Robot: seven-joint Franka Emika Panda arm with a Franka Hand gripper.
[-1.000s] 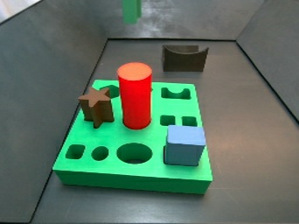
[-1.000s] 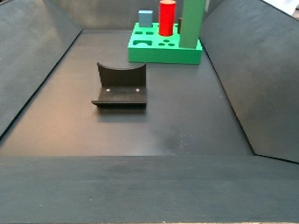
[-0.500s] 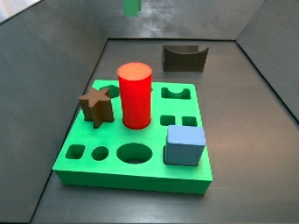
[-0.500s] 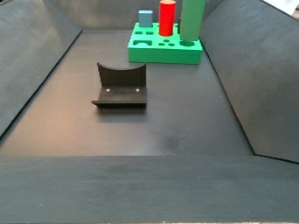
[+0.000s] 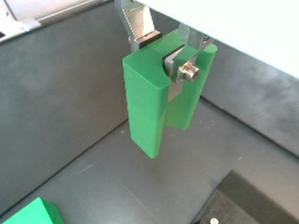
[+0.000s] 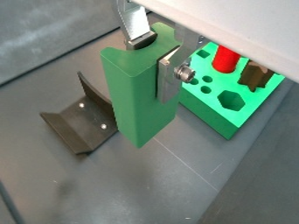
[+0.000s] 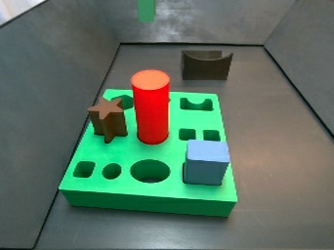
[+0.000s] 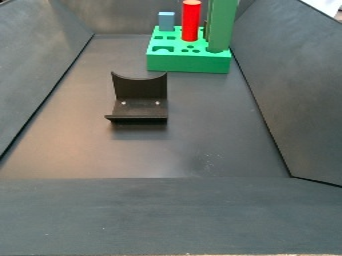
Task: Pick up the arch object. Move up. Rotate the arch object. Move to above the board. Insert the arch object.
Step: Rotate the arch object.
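My gripper [image 5: 163,51] is shut on the arch object [image 5: 149,105], a green slab that hangs upright below the silver fingers [image 5: 142,33], well off the floor. Both wrist views show the grip [image 6: 156,54] on the upper end of the arch object [image 6: 128,96]. In the side views only the arch object shows, at the frame's upper edge [image 7: 146,10] and tall in front of the board's far corner [image 8: 222,20]; the gripper itself is out of those frames. The board [image 7: 92,186] lies on the floor with shaped holes in its top [image 6: 228,109].
On the board stand a red cylinder [image 7: 151,105], a brown star [image 7: 107,117] and a blue cube [image 7: 206,162]. The dark fixture [image 8: 136,98] stands on the floor apart from the board [image 8: 187,62]. Sloped dark walls close in the floor.
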